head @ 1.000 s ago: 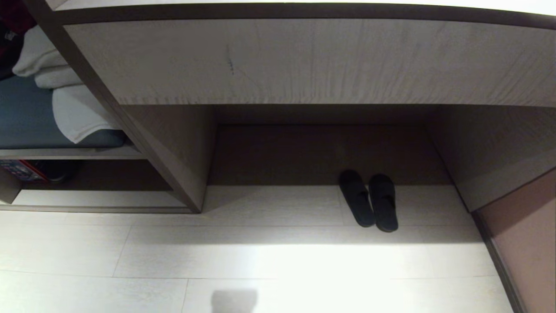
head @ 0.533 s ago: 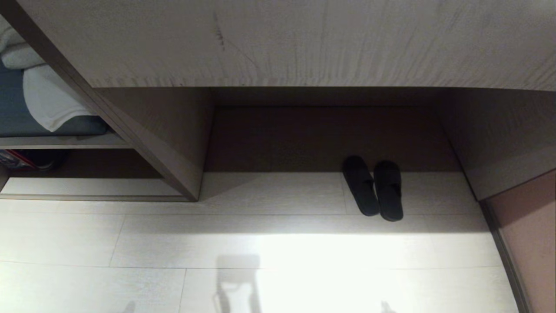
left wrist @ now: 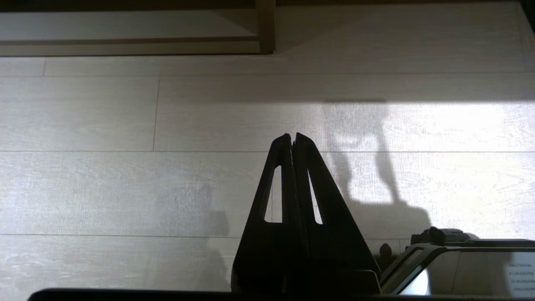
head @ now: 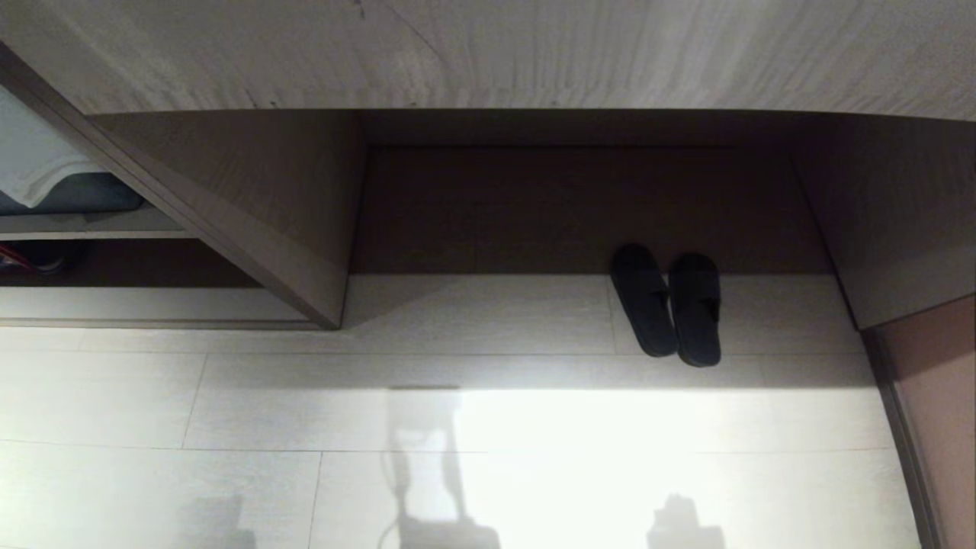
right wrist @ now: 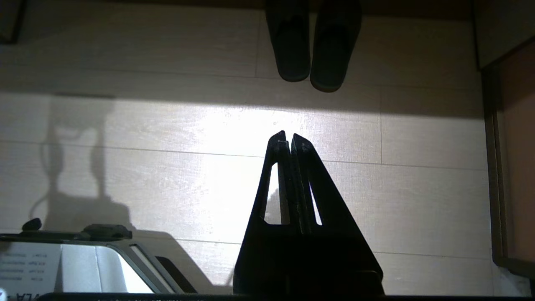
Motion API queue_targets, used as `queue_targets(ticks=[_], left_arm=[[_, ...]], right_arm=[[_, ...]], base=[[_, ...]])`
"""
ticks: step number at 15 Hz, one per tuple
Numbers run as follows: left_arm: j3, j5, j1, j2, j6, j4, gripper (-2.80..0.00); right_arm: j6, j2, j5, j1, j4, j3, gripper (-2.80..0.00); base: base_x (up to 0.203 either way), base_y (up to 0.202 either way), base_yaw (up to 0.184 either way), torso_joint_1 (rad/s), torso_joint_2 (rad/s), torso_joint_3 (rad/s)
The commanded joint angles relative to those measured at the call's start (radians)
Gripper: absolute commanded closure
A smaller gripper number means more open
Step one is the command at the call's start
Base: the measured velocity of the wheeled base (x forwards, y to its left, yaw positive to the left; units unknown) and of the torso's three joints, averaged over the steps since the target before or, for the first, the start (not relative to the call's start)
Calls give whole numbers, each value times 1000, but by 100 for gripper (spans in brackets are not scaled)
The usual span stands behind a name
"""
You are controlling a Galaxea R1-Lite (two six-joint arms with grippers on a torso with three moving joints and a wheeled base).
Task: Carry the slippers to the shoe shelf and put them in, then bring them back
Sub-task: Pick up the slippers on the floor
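The slippers [head: 667,305], a dark flat pair, lie side by side on the pale floor at the mouth of the desk recess, toes toward its dark back. They also show in the right wrist view as the slippers [right wrist: 311,46], well ahead of my right gripper [right wrist: 288,134], which is shut and empty above the floor. My left gripper [left wrist: 291,136] is shut and empty too, over bare floor boards. The shoe shelf [head: 130,305] is the low open compartment at the far left, and its bottom board [left wrist: 125,25] shows ahead of the left gripper. Neither arm shows in the head view.
The wide desk front [head: 534,53] overhangs the recess, with slanting side panels [head: 252,221] on the left and right. A brown wall [head: 938,396] closes the right side. A white towel [head: 30,160] lies on the upper left shelf. My base [left wrist: 459,267] sits low beside the grippers.
The whole head view has shifted: the desk, the recess and the slippers stand higher in the picture and more floor shows below. The slippers have not moved on the floor.
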Motion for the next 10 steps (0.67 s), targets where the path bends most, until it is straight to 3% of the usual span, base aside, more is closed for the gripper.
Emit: queue_targets(ticks=[1, 10], left_arm=[[0, 0, 0, 1, 0, 0, 0], [0, 0, 0, 1, 1, 1, 0]], right_arm=[[0, 0, 0, 0, 0, 0, 0], [0, 0, 0, 0, 0, 0, 0]], base=[[0, 0, 0, -6, 2, -190], [0, 0, 0, 3, 1, -200]])
